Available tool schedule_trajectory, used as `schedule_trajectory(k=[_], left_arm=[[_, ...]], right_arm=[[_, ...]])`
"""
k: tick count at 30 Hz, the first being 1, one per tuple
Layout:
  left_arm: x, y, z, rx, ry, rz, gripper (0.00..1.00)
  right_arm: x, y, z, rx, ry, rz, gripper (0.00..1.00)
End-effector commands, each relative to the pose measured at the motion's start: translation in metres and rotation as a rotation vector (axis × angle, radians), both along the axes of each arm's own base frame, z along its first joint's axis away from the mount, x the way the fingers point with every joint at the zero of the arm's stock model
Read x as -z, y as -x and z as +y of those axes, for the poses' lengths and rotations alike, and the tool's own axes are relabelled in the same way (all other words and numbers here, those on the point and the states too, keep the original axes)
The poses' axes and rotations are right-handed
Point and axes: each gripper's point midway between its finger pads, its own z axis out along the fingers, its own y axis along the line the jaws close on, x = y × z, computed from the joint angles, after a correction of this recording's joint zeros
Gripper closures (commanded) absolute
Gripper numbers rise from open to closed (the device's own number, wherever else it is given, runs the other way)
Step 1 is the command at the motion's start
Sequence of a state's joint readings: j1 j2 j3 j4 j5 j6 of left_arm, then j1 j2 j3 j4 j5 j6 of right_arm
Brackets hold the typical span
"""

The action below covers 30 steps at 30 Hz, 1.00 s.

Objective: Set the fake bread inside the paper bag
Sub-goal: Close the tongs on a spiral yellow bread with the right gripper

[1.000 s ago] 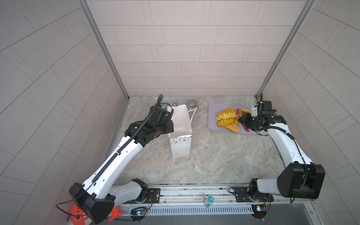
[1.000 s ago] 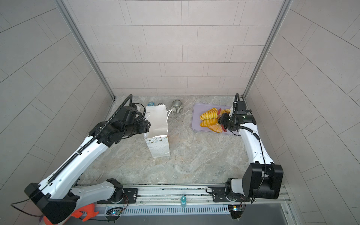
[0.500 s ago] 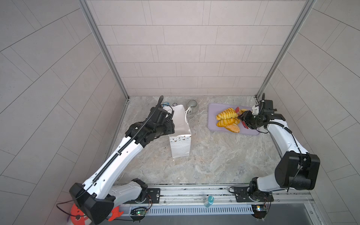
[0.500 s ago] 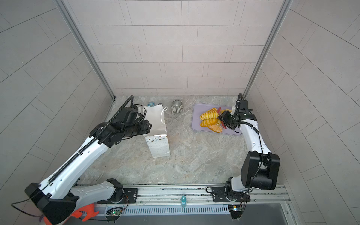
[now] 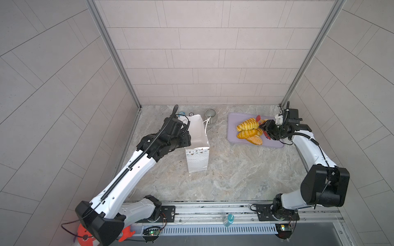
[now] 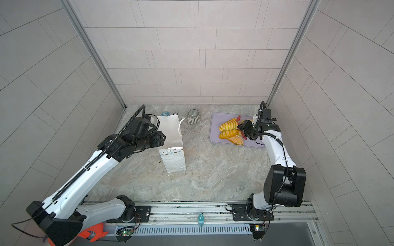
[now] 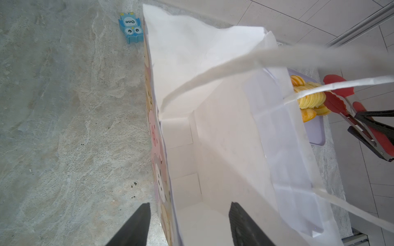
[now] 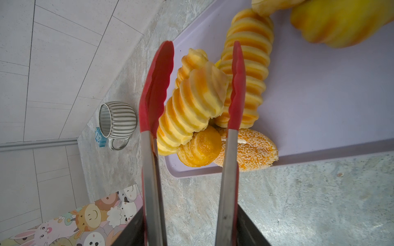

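Observation:
The fake bread (image 5: 248,130) (image 6: 229,131) lies heaped on a lilac tray (image 5: 232,119): braided loaves, a sesame bun (image 8: 251,149) and a small roll. My right gripper (image 5: 269,130) (image 8: 189,213) is shut on red-tipped tongs (image 8: 156,85) (image 7: 336,100). The tong tips stand on either side of one braided loaf (image 8: 191,106). The paper bag (image 5: 197,157) (image 6: 173,159) stands upright and open. My left gripper (image 5: 188,138) (image 7: 189,205) is open astride the bag's printed wall, one finger inside and one outside. No bread shows inside the bag.
A ribbed grey mug (image 5: 210,116) (image 8: 117,122) stands behind the bag near the back wall. A small blue owl toy (image 7: 131,27) lies beside it. The bag's cord handles (image 7: 234,66) hang across the opening. Side walls stand close to both arms.
The right arm has shifted its pose a little, with the tongs still at the bread pile. The left arm and the bag have not moved.

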<state>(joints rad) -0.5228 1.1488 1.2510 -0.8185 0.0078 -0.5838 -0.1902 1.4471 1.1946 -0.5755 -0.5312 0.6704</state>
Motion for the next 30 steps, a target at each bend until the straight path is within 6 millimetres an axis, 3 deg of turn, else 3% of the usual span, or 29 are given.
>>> schedule_trajectory(k=[1, 20, 24, 30], left_arm=[[-0.002, 0.001, 0.003, -0.004, 0.008, -0.013, 0.35], [0.002, 0.001, 0.002, -0.009, 0.012, -0.009, 0.35], [0.002, 0.001, 0.003, -0.011, 0.010, -0.009, 0.35], [0.001, 0.003, 0.005, -0.016, 0.009, -0.012, 0.35]], right_arm=[[0.004, 0.002, -0.003, 0.009, 0.019, 0.012, 0.42], [0.015, -0.005, 0.007, -0.003, -0.057, 0.006, 0.42], [0.014, -0.007, 0.008, 0.000, -0.068, -0.002, 0.46], [0.008, -0.008, 0.006, 0.009, -0.067, -0.016, 0.62]])
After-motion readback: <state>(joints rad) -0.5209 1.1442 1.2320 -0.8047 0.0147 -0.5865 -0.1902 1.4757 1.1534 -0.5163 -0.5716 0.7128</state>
